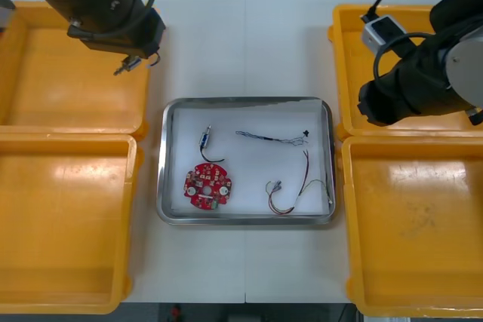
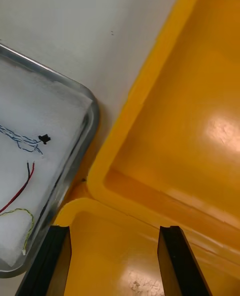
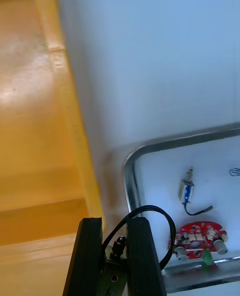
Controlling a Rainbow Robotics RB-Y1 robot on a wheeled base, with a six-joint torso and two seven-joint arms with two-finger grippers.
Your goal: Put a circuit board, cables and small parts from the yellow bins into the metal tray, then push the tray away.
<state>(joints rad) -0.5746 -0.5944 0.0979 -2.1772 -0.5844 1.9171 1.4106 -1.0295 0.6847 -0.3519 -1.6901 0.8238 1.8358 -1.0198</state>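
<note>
The metal tray, white inside, lies at the table's middle. In it are a round red circuit board, a small metal part with a black cable, a twisted blue and white cable and a red and yellow cable. My left gripper hangs over the table beside the far left bin's inner rim, beyond the tray's far left corner. In the left wrist view it is shut on a small metal part whose black cable loops out sideways. My right gripper is open and holds nothing, above the far right bin, near its inner rim.
Two yellow bins stand at the left and two at the right, all showing bare floors. The tray's corner lies close to the right bins. Bare table stretches beyond the tray's far edge.
</note>
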